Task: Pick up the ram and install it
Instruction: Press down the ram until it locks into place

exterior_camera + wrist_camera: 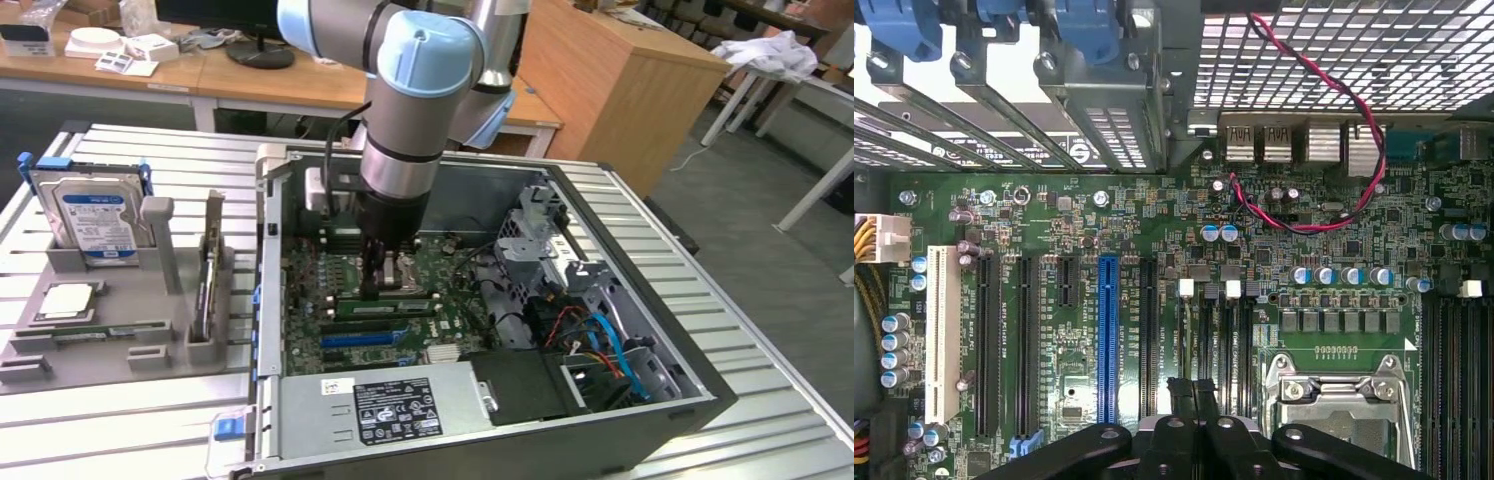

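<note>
The gripper (379, 272) is lowered over the motherboard (1154, 300) inside the case (694, 395), fingers (1192, 392) pressed together, nothing visibly pinched. The ram (88, 330) is in its motherboard slot; another stick lies in the left holder (100, 310).

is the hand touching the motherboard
Cannot tell. In the exterior view the hand is low over the motherboard, hiding any gap. In the wrist view its shut fingertips overlap the board, with no contact point visible.
</note>
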Robot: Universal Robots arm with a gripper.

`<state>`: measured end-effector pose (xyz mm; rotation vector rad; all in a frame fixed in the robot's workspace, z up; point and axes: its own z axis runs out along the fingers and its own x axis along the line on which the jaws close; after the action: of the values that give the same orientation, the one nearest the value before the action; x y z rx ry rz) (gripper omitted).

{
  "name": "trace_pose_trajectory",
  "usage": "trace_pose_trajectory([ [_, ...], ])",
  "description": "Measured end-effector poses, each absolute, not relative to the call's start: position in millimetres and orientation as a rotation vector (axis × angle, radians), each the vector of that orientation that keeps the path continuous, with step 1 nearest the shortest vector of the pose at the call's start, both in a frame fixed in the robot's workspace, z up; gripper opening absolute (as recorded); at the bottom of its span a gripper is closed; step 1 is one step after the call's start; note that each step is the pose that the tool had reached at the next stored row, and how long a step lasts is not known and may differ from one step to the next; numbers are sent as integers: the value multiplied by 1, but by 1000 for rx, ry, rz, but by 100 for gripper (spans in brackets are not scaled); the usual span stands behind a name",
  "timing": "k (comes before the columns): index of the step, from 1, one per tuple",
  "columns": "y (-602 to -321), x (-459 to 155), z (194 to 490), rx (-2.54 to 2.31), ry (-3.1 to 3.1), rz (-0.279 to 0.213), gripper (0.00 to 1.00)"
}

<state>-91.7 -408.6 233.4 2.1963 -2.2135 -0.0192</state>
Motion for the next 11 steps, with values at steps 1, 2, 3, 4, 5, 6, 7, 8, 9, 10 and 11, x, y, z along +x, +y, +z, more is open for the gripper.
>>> trace_pose_trajectory([
  [1,-409,-92,233,2197,-2213,-20,11],
  [2,-409,-92,233,2197,-2213,-20,11],
  [3,-409,-92,233,2197,-2213,-20,11],
  [4,-409,-92,233,2197,-2213,-20,11],
  [5,-409,-92,233,2197,-2214,-20,11],
  [6,-409,-92,233,2197,-2214,-20,11],
  [7,-409,-92,232,2197,-2214,-20,11],
  [8,-409,-92,232,2197,-2214,-20,11],
  [9,-409,-92,231,2197,-2213,-20,11],
  [10,-409,-92,231,2197,-2213,-20,11],
  [11,-409,-92,231,2196,-2213,-20,11],
])
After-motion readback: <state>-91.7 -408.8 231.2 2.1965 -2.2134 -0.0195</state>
